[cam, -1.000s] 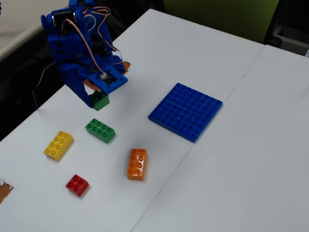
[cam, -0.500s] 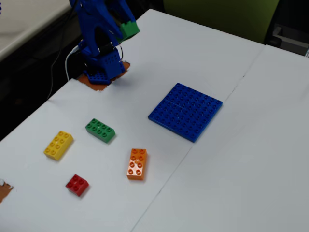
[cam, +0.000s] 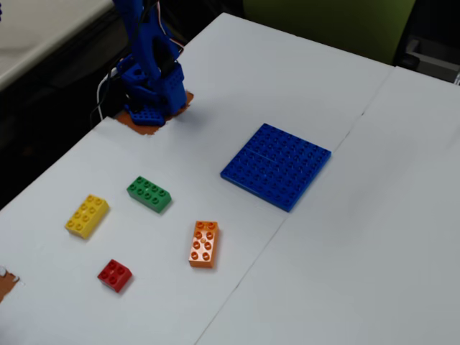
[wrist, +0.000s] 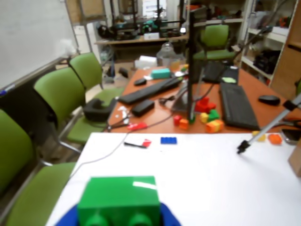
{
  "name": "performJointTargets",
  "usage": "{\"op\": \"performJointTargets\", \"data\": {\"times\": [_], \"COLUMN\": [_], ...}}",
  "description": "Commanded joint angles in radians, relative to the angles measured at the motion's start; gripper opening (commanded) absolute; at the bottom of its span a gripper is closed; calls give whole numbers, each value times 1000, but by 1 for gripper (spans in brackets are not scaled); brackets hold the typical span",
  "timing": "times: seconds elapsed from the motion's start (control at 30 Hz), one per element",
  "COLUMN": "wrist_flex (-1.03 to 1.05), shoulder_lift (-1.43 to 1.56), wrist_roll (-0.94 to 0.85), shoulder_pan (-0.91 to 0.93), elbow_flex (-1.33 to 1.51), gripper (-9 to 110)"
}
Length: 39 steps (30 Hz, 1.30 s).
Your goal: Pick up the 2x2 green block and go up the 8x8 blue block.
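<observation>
In the wrist view the 2x2 green block (wrist: 118, 198) fills the bottom edge, two of its studs facing the camera. My blue gripper (wrist: 120, 220) is shut on it, with blue jaw parts showing on both sides of the block. The block is held above the white table, and the camera looks out level across the room. In the fixed view the 8x8 blue block (cam: 277, 164) lies flat in the middle of the white table. Only the arm's base and lower part (cam: 147, 68) show there, at the top left. The gripper and the green block are out of that view.
In the fixed view a long green brick (cam: 149, 194), a yellow brick (cam: 87, 215), an orange brick (cam: 205, 244) and a small red brick (cam: 114, 274) lie left of the baseplate. In the wrist view a small blue brick (wrist: 168, 140) and a tripod leg (wrist: 263, 134) are at the table's far edge.
</observation>
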Motion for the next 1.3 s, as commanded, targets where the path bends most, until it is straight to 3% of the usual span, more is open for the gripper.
{"op": "performJointTargets", "data": {"times": [0.0, 0.2, 0.4, 0.77, 1.27], "wrist_flex": [-57, 25, 293, 291, 298], "shoulder_lift": [-95, -253, -299, -426, -471], "wrist_roll": [83, 95, -104, -351, -337], "shoulder_pan": [-18, -5, 72, 199, 156], "elbow_flex": [-29, -32, -6, 130, 245], "gripper": [1, 1, 1, 1, 1]}}
